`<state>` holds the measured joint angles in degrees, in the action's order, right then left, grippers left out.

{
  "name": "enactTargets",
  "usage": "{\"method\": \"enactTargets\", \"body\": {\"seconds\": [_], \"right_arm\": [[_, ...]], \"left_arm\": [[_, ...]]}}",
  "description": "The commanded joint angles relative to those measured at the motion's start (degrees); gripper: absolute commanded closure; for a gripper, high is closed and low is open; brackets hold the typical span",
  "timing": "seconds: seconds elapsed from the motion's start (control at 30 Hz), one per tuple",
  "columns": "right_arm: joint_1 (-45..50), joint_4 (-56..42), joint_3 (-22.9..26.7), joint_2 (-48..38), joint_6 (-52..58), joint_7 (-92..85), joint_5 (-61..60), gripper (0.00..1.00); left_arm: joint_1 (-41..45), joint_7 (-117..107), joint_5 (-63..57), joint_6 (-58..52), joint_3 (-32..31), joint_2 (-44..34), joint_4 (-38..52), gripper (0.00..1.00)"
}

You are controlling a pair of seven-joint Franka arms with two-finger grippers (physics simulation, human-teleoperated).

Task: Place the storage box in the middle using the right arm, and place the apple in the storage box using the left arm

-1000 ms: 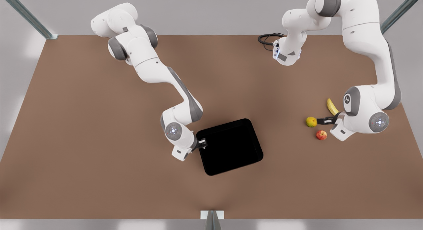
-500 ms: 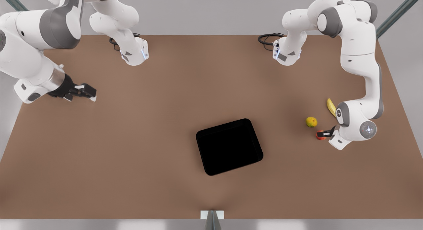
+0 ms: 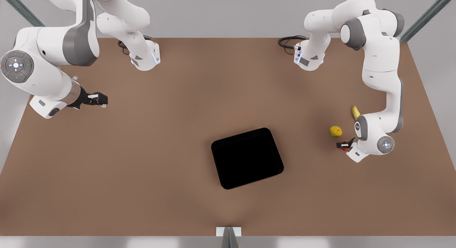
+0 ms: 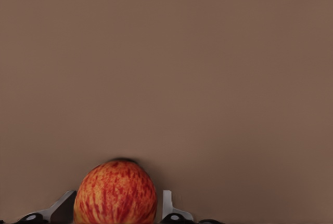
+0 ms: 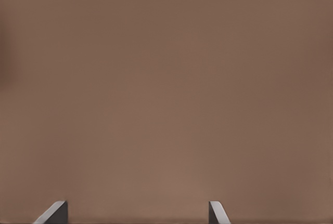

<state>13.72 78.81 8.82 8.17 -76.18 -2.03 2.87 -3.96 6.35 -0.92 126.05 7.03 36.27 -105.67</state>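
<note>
Front view gives us the table [image 3: 142, 151], and the storage box [image 3: 247, 158] sits empty near its middle, a touch toward the near edge and turned slightly askew. That half of the job looks done. The right arm waits well off at the front view's left, its right gripper [image 3: 101, 99] hovering above bare table, and the right wrist view has the fingers [image 5: 54, 212] standing wide apart with nothing between them.

Now the action is over at the front view's right. The left arm is folded low, its left gripper [image 3: 342, 145] down on the apple [image 3: 345, 148], which is mostly hidden under it from this angle. From the left wrist view, the apple [image 4: 115, 193] sits squarely between the two fingers [image 4: 167, 206], on the table by the look of it; whether the pads are actually pressing or just straddling it, I cannot tell. What is left, I'd judge: grip, lift, carry to the box, drop.

Neighbours to mind: the yellow-green fruit [image 3: 335, 131] lies just beside the gripper, and the banana [image 3: 355, 112] pokes out behind the arm's wrist. Open table runs from the apple to the box.
</note>
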Motion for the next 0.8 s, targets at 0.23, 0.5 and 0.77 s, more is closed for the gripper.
{"method": "enactTargets", "body": {"seconds": [0.23, 0.5, 0.77], "right_arm": [[-0.4, 0.0, 0.1, 0.2, 0.2, -5.3, -0.1, 0.0], [-0.7, 0.0, 0.1, 0.4, 0.2, -5.3, -0.1, 0.0], [-0.8, 0.0, 0.1, 0.4, 0.2, -5.3, -0.1, 0.0]], "left_arm": [[2.1, -1.9, 0.0, -3.1, -0.2, -6.3, 1.1, 0.42], [29.9, -46.0, 6.1, -18.5, -2.2, 2.7, 30.9, 0.41], [35.8, -61.0, 6.4, -12.5, -7.2, 10.1, 38.1, 0.33]]}}
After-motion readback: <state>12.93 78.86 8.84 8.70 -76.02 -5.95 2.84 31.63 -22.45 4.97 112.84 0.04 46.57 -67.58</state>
